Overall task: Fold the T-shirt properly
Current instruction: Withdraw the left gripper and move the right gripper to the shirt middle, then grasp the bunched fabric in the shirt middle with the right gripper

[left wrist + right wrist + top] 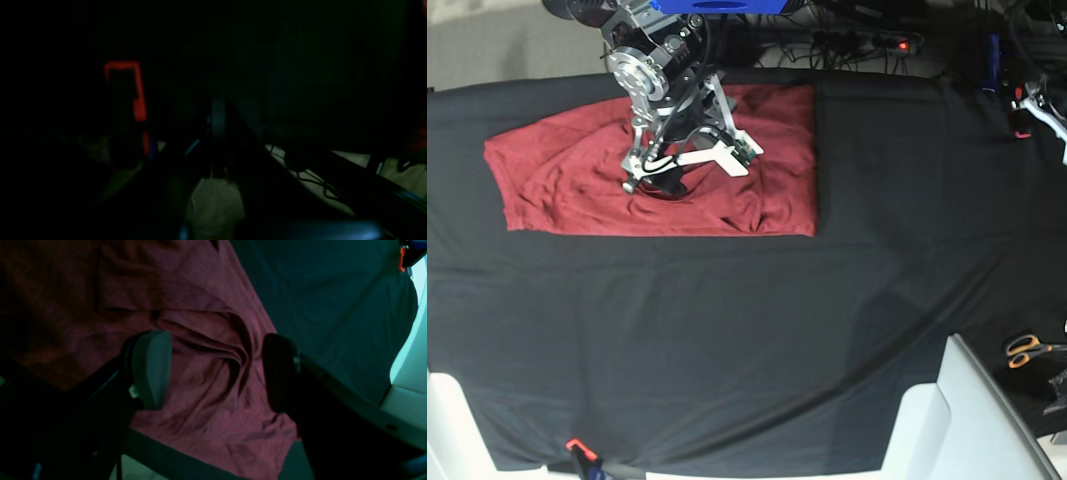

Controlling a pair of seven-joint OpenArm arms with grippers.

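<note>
A black-draped table (827, 300) bears the red T-shirt (557, 180) (rumpled, toward its far-left part).

The left wrist view is almost black and blurred, the right wrist view dim and teal-tinted, the base view evenly bright.

The shirt (577, 185) is plain brick red, faintly heathered, with no print. The table cloth (747, 330) beneath it is solid black. Scissors (1027, 349) at the table's edge have orange handles, and a small orange-red clip (575, 445) shows at the cloth's near edge.
</note>
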